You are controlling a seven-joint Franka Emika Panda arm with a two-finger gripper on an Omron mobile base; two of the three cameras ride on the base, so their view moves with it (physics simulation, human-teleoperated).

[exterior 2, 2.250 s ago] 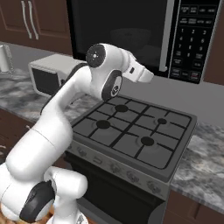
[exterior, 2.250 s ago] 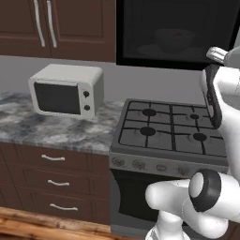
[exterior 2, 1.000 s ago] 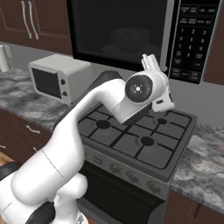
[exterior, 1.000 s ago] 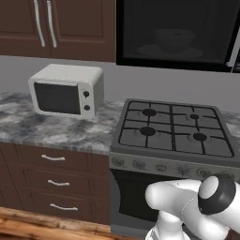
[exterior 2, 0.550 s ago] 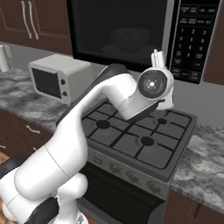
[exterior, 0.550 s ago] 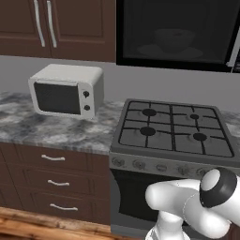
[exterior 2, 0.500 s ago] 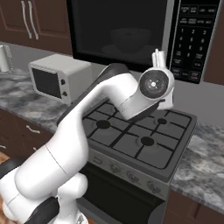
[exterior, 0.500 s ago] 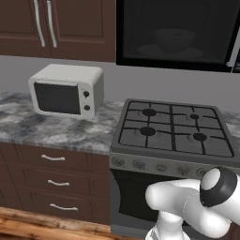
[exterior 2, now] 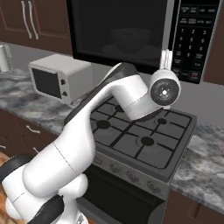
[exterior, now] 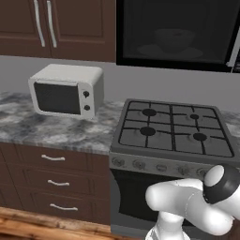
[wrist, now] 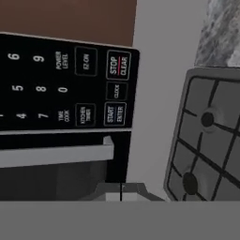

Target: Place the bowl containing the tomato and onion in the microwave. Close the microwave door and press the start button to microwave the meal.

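Observation:
The black microwave [exterior 2: 195,41] hangs above the stove with its microwave door [exterior 2: 98,30] closed. Through the dark glass the bowl [exterior 2: 131,36] shows dimly on the turntable, and again as the bowl [exterior: 174,38] in the left base view; what lies in it I cannot make out. My gripper [exterior 2: 166,55] points up just below the keypad's lower left corner, beside the silver bar handle [wrist: 56,154]. In the hand view the gripper [wrist: 121,193] is shut and empty. The START/ENTER button [wrist: 115,114] lies a short way ahead of its tips.
The gas stove [exterior: 174,127] sits under the microwave and my arm reaches across it. A small white box with two knobs [exterior: 65,90] stands on the marble counter [exterior: 42,129] at the left. Brown cabinet doors [exterior: 70,26] hang above it, and drawers [exterior: 51,180] lie below.
The hand has swung right and upward from in front of the door to just below the keypad. Over the last half second it has barely moved. The jaws stay shut.

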